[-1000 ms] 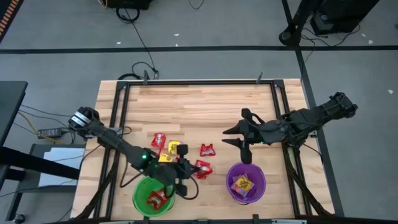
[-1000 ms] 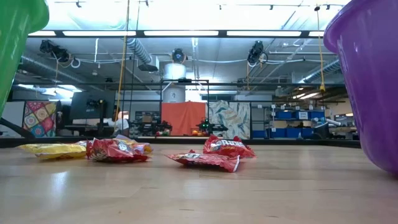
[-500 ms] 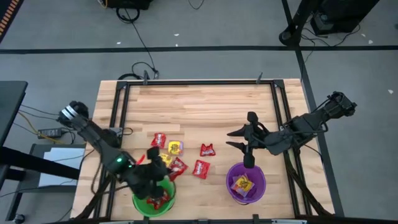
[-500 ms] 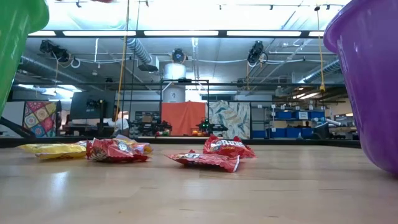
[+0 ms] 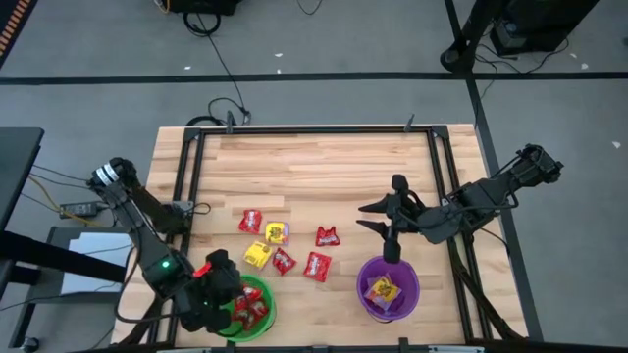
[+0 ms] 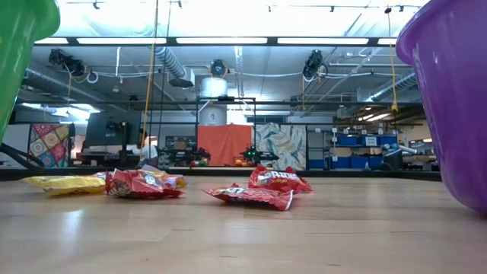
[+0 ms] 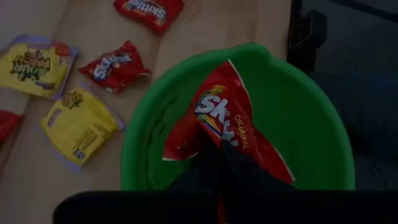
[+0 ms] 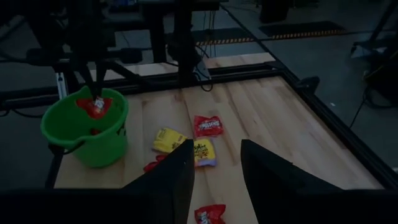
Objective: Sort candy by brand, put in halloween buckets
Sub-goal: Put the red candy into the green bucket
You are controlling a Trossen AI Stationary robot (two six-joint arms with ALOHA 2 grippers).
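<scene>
High view: the left gripper (image 5: 224, 294) hangs over the green bucket (image 5: 257, 312) by the table's (image 5: 324, 162) front edge. Left wrist view: its fingers pinch a red Skittles packet (image 7: 227, 124) above that bucket. Right wrist view: the right gripper (image 8: 214, 163) is partly open, holding nothing

My wooden desk (image 5: 324, 167) carries the green bucket (image 5: 257, 306) and purple bucket (image 5: 388, 287) along its near edge, with red packets (image 5: 317, 266) and yellow packets (image 5: 258, 255) scattered between them.
</scene>
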